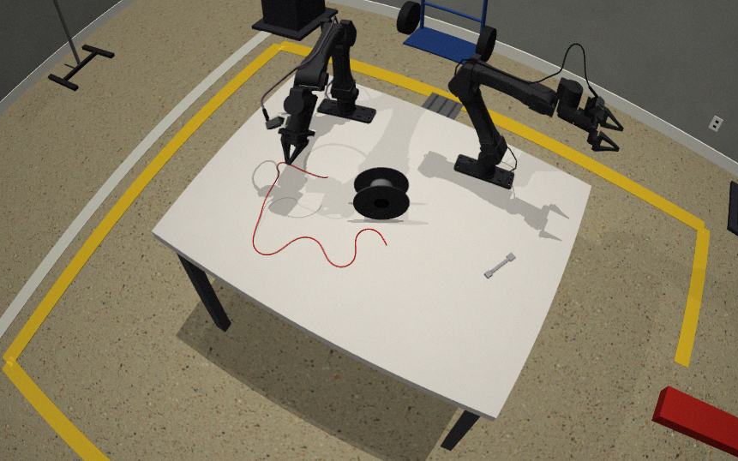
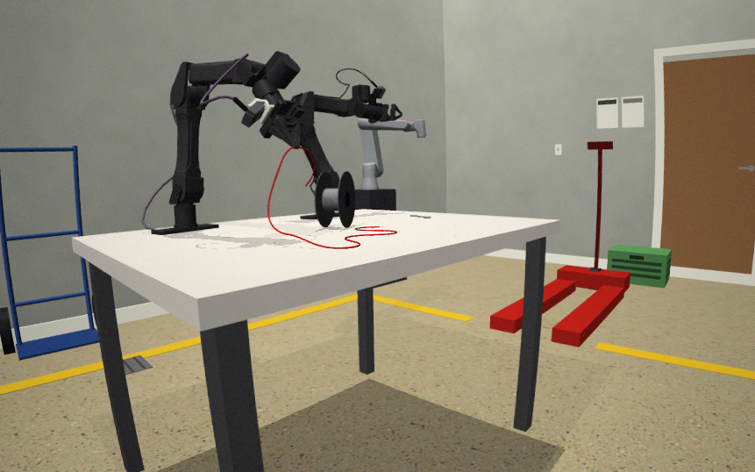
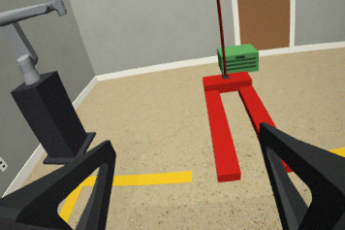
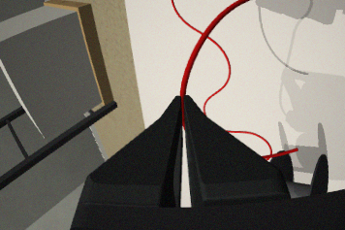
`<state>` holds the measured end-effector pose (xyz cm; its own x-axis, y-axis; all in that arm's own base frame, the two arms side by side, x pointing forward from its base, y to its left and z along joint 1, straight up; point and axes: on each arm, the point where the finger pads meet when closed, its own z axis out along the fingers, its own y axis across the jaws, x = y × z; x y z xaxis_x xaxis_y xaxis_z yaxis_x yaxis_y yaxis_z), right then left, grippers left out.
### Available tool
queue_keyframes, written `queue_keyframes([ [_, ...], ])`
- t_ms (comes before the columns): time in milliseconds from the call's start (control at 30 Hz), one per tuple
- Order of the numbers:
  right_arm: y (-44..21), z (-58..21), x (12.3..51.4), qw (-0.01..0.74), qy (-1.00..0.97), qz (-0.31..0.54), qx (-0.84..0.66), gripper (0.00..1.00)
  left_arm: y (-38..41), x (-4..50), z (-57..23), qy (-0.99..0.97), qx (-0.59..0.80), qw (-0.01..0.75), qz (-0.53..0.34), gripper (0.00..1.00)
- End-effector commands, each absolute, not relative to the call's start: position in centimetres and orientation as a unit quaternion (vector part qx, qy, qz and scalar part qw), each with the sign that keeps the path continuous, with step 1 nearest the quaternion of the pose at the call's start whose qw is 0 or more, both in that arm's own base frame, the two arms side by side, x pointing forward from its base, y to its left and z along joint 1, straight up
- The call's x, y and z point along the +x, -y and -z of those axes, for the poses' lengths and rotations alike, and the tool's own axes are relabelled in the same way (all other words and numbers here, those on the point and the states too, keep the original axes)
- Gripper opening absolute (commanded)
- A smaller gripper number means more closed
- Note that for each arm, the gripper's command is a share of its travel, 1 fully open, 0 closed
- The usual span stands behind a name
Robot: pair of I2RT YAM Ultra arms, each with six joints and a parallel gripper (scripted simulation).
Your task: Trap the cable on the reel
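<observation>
A black reel (image 1: pixel 381 194) (image 2: pixel 332 199) stands on its rims near the middle of the white table (image 1: pixel 417 320) (image 2: pixel 203 275). A thin red cable (image 1: pixel 303 239) (image 2: pixel 271 193) (image 4: pixel 212 30) hangs from my right gripper (image 1: pixel 289 159) (image 2: pixel 292 146) (image 4: pixel 182 104), which is shut on it near one end, well above the table to one side of the reel. The cable's rest trails in loops on the table before the reel. My left gripper (image 1: pixel 619 139) (image 3: pixel 182 140) is open and empty, stretched out past the table's far edge, away from reel and cable.
A small grey dumbbell-shaped part (image 1: pixel 500 265) (image 2: pixel 419 216) lies on the table far from the reel. A red pallet jack (image 2: pixel 573 299) (image 3: pixel 228 120) and a green box (image 2: pixel 639 265) stand on the floor. A blue hand truck (image 2: pixel 33 252) stands behind.
</observation>
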<state>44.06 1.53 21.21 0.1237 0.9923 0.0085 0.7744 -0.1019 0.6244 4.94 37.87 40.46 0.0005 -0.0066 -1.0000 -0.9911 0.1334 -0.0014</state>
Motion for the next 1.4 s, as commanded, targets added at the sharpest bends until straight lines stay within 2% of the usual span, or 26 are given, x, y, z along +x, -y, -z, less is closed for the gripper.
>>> queue_keyframes([
  [0, -1.4, -21.8, 42.9, 0.257, -0.612, -0.215, 0.716, 0.00, -38.2, 4.9, -39.6, -0.540, -0.473, 0.521, -0.462, 1.00],
  [1367, -1.8, -21.6, 44.5, 0.264, -0.612, -0.220, 0.712, 0.00, -38.2, 4.9, -39.6, -0.540, -0.473, 0.521, -0.462, 1.00],
])
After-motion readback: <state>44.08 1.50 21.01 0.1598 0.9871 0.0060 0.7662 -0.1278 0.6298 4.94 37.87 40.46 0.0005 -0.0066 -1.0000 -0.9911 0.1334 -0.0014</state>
